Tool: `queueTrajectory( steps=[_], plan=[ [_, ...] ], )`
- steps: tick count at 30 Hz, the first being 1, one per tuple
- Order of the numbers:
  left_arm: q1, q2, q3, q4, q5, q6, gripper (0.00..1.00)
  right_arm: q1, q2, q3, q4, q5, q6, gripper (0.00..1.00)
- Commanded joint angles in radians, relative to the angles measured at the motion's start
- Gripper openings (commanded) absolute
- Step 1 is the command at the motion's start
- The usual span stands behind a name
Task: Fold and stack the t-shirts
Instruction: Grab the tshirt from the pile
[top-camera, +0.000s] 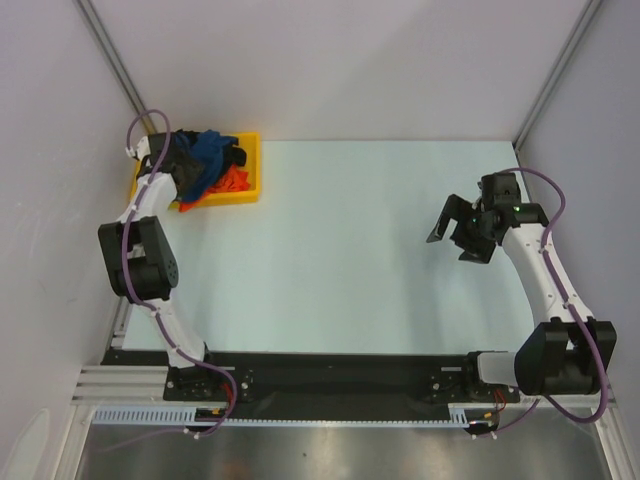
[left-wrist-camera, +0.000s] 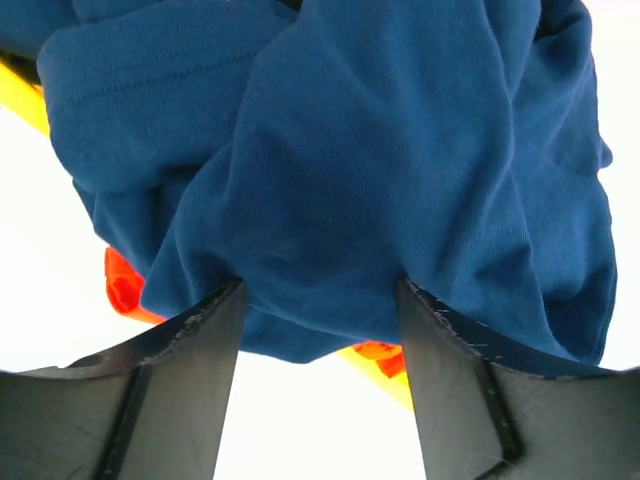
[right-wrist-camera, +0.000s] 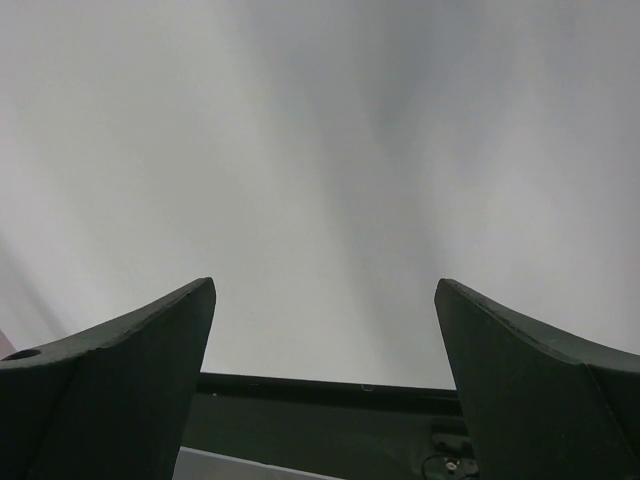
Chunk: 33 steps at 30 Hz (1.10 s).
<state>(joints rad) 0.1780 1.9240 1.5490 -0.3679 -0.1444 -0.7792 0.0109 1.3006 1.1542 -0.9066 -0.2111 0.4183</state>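
While the left hand (top-camera: 183, 160) reaches into the yellow tray (top-camera: 250, 187), the three t-shirts lie heaped inside it: one blue t-shirt (top-camera: 208, 152) on top, one black t-shirt (top-camera: 233, 155) at its right side, and one orange-red t-shirt (top-camera: 232, 182) showing below them at the tray's near edge. There is just this one tray, and it sits in the far left corner of the pale tabletop (top-camera: 350, 250).

In the left wrist view the blue t-shirt (left-wrist-camera: 380, 170) fills much of the picture. A fold of it bulges down between the hand's two dark fingers (left-wrist-camera: 190, 350), and the cloth touches the inner tip of each. The fingers stand apart on either side of that fold. I cannot tell whether they pinch it or merely straddle it. Bits of the orange-red t-shirt (left-wrist-camera: 125, 285) peek out under the blue cloth, and a strip of the tray's yellow rim (left-wrist-camera: 22, 98) shows at the left edge.

The right hand (top-camera: 452, 245) hangs above the tabletop, well to the right of the tray, far from all three shirts. Its two fingers (right-wrist-camera: 120, 380) are spread wide with nothing between them, released and holding nothing. The right wrist view shows only a plain pale surface beyond them.
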Motion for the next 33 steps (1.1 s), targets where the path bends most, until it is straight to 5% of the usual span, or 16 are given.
queueTrajectory(
  steps=[1, 4, 7, 11, 17, 25, 29, 33],
  plan=[
    [0.018, 0.021, 0.042, 0.023, 0.046, -0.014, 0.63, -0.003, -0.003, 0.045, 0.018, -0.008, 0.014, 1.00],
    [0.021, 0.021, 0.030, 0.067, 0.087, -0.011, 0.37, -0.003, -0.004, 0.045, 0.018, -0.008, 0.014, 1.00],
    [0.023, 0.018, 0.026, 0.098, 0.127, -0.008, 0.28, -0.003, -0.004, 0.050, 0.017, -0.027, 0.007, 1.00],
    [0.023, -0.032, -0.029, 0.174, 0.198, -0.008, 0.01, -0.003, 0.005, 0.053, 0.015, -0.057, -0.013, 0.99],
    [-0.017, -0.209, -0.184, 0.293, 0.282, -0.071, 0.00, 0.053, 0.009, 0.055, 0.006, -0.071, -0.032, 0.98],
    [-0.061, -0.398, -0.178, 0.331, 0.223, -0.048, 0.00, 0.210, 0.009, 0.105, -0.003, -0.047, -0.058, 0.99],
    [-0.098, -0.370, 0.044, 0.385, 0.327, -0.006, 0.00, 0.254, 0.003, 0.128, 0.009, -0.043, -0.053, 1.00],
    [-0.248, -0.315, 0.440, 0.132, 0.342, 0.204, 0.00, 0.253, 0.017, 0.190, 0.038, -0.085, -0.018, 1.00]
  ],
)
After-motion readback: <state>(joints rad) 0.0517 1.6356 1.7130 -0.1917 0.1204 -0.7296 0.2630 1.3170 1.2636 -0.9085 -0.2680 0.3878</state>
